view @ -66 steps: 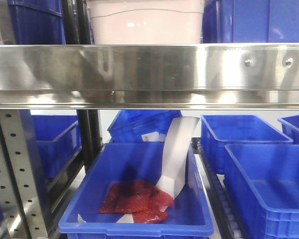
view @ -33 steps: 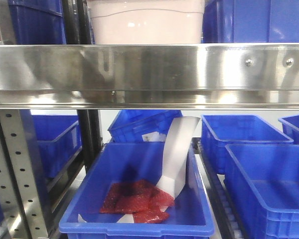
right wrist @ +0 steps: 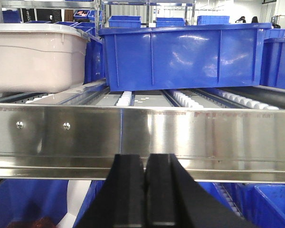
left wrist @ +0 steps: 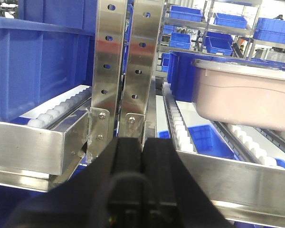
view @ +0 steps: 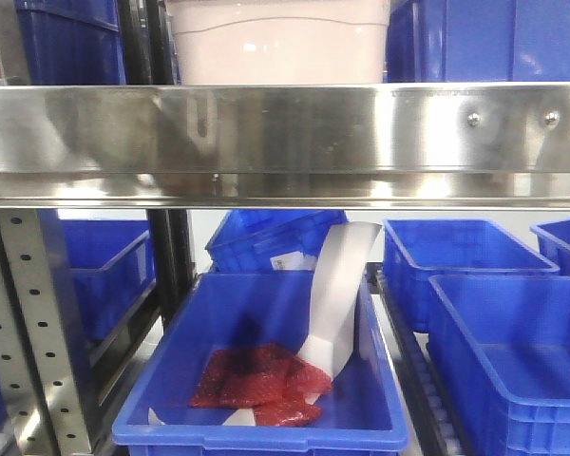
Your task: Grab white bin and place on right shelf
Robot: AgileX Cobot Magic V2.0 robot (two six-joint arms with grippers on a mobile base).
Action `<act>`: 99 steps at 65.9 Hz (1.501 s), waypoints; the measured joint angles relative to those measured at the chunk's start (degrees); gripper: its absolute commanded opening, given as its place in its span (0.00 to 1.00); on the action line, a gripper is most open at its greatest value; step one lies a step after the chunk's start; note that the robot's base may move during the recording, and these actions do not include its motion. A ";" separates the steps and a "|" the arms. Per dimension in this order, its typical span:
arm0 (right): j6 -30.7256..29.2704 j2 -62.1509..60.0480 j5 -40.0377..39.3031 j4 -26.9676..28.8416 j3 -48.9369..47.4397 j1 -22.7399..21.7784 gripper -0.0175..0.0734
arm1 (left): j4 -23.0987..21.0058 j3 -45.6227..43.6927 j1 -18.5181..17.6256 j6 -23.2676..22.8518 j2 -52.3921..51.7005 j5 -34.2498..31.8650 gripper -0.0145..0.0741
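Observation:
The white bin [view: 277, 43], pinkish with a pale lid, sits on the right shelf behind its broad steel front rail [view: 285, 128]. In the left wrist view the white bin [left wrist: 247, 92] rests on roller tracks to the right, beyond the rail [left wrist: 256, 178]. My left gripper [left wrist: 142, 142] is shut and holds nothing, low in front of the perforated uprights [left wrist: 126, 61]. In the right wrist view the white bin [right wrist: 35, 57] is at the upper left. My right gripper [right wrist: 145, 159] is shut and holds nothing, just below the riveted rail [right wrist: 190, 133].
Blue crates flank the bin on the shelf [view: 484, 38] [view: 71, 43]; one large blue crate [right wrist: 180, 54] stands right of it. Below the shelf, a blue crate [view: 266, 432] holds red packets [view: 261, 380] and a white scoop [view: 337, 285]. More blue crates [view: 513, 351] stand at right.

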 measured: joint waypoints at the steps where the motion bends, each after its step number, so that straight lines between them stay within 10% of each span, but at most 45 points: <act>1: 0.00 0.00 0.00 0.07 0.00 0.00 0.25 | 0.00 0.00 0.00 0.00 0.00 0.00 0.03; 75: 0.11 -0.04 0.00 -0.03 0.00 0.00 0.25 | 0.15 1.21 -0.14 -0.93 0.00 -0.42 0.03; 86: 0.11 -0.04 0.00 -0.03 0.00 0.00 0.25 | 11.88 8.03 -5.18 -13.69 0.00 -11.68 0.03; 99: 0.11 -0.04 0.00 -0.03 0.00 0.00 0.25 | 18.42 12.74 -10.26 -16.15 -0.10 -14.47 0.03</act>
